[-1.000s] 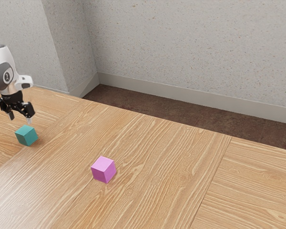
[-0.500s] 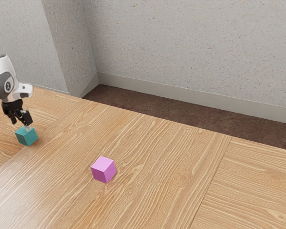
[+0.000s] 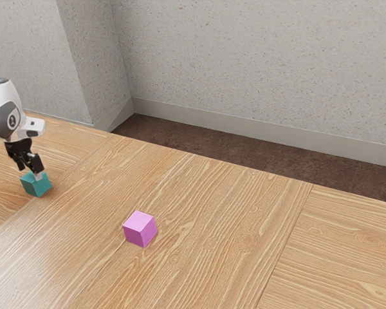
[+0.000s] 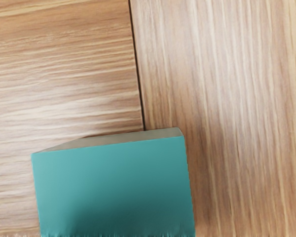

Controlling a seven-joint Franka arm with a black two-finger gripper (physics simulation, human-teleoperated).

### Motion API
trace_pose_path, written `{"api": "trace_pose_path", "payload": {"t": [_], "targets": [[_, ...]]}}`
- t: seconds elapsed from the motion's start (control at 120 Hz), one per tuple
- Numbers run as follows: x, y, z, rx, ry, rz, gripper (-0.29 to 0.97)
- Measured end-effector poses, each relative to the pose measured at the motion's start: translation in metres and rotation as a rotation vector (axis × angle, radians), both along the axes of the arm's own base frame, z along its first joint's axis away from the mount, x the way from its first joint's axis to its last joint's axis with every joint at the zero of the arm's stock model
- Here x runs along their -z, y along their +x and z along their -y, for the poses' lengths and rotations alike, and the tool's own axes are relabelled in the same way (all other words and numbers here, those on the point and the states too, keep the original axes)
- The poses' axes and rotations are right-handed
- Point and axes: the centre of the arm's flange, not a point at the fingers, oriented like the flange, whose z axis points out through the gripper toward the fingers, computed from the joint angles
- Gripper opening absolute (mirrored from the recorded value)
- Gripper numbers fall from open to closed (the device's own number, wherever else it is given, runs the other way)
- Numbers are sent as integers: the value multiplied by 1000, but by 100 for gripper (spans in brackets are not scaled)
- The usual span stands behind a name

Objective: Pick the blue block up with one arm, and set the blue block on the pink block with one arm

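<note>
Blue-green cube block rests on the light wooden table, at the exterior view's left. The black two-finger gripper, a second ago above it, now sits at its top (grip unclear). The pink cube block lies unmoved, well apart.

The exterior camera looks from high at the arm's side, obliquely down across the table toward the walls, while the wrist camera looks straight down, close above the blue block, which both views share.
</note>
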Motion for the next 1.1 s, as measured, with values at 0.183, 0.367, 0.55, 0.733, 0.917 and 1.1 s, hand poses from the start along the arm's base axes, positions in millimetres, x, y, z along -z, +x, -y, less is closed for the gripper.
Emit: {"api": "trace_pose_path", "payload": {"t": [0.183,0.367,0.55,0.733,0.917,1.1], "targets": [[13,-1,-3,13,-12,-13,68],[17,4,-7,26,-11,-8,68],[22,5,-7,37,-17,-13,68],[28,6,-8,44,-21,-19,68],[34,9,-10,49,-23,-19,68],[37,10,-11,51,-24,-20,68]]}}
